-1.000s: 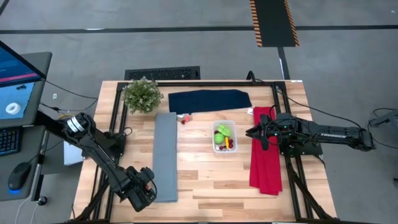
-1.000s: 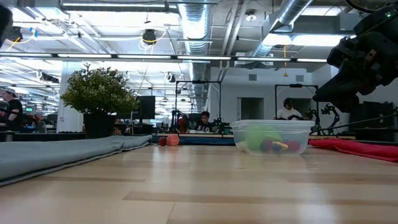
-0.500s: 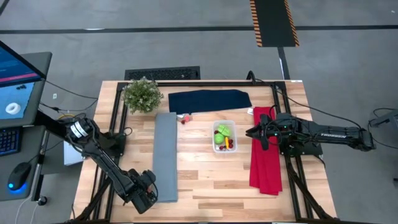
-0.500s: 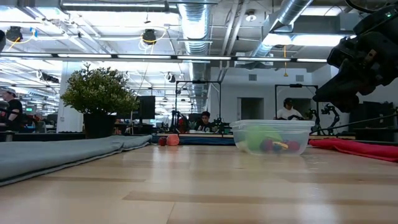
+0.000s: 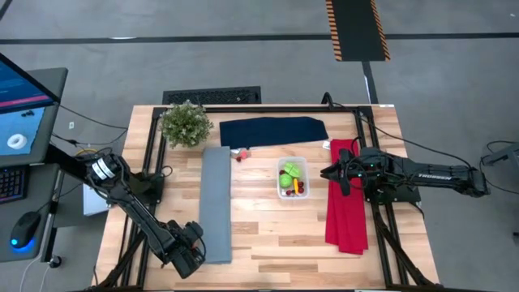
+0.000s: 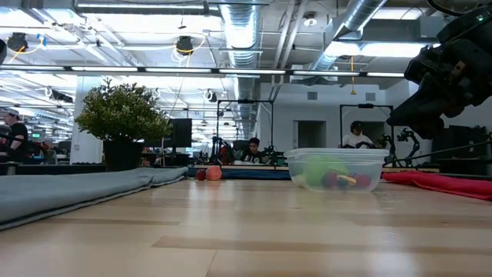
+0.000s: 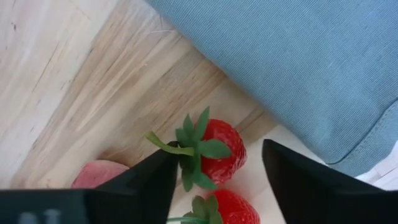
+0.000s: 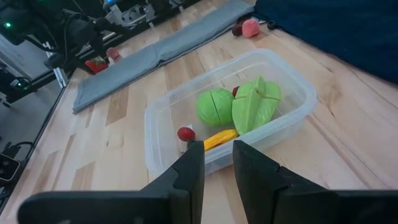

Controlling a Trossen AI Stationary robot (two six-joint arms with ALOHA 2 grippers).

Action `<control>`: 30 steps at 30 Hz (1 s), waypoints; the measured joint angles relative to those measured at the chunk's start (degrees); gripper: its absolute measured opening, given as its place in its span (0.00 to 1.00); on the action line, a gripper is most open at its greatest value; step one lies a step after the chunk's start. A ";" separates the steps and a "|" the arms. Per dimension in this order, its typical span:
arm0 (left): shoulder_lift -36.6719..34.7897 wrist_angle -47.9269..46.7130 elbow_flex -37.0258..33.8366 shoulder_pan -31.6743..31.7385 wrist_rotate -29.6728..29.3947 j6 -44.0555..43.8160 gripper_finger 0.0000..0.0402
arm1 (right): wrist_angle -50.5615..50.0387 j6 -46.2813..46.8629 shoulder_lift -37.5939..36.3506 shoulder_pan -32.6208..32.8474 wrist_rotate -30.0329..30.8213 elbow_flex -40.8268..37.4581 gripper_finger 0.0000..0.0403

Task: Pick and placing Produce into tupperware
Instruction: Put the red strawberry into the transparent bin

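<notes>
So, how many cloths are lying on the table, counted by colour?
grey cloth: 1
navy cloth: 1
red cloth: 1
Total: 3

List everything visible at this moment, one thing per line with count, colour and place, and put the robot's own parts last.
tupperware: one, clear, table centre-right.
produce in the tub: two lime-green pieces, one yellow piece, small dark red ones.
strawberries: two, red, plus a pink piece, beside the grey cloth under the left gripper.
produce near the navy cloth: small red pieces; count unclear.
grey cloth: one, left of the tub.
navy cloth: one, far edge.
red cloth: one, right side.
potted plant: one, green, far left corner.
left gripper: open, over the strawberries, near left.
right gripper: over the red cloth, facing the tub.
</notes>
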 joint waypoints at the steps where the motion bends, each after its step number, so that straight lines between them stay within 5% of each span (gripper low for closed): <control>1: 0.00 0.00 0.00 0.00 0.00 0.02 0.54 | 0.00 0.00 0.00 0.00 -0.01 0.00 0.27; 11: 0.00 -0.07 0.13 0.00 -0.09 0.59 0.33 | 0.00 0.00 0.00 0.00 0.01 0.00 0.27; 30: 0.04 -0.99 1.16 0.04 0.79 2.12 0.38 | 0.00 0.00 0.01 0.00 0.01 0.00 0.27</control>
